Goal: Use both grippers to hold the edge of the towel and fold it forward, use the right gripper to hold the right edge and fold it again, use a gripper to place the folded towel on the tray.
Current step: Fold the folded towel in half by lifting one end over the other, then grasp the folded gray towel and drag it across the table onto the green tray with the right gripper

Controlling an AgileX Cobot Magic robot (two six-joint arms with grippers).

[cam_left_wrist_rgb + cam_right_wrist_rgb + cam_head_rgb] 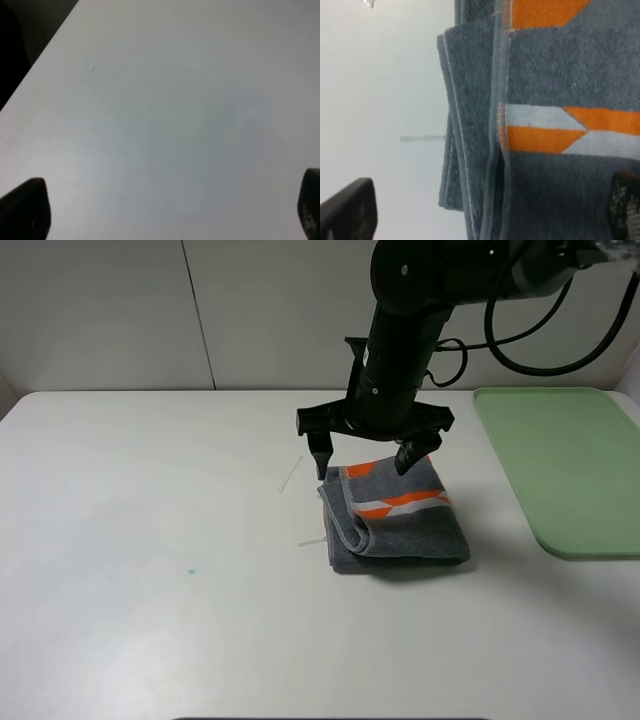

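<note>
No text, label, brand, number or sign can be read in any view. The only marking is the orange-and-white band [400,504] on the towel [412,536], and it is a plain geometric pattern of bars and slanted blocks, not lettering.

The white tabletop [150,540] lies bare across the frame's left half. A folded dark grey terry towel [400,535] at centre and a pale green plastic tray [560,460] at the right edge obstruct, with a bare gap between them.
</note>
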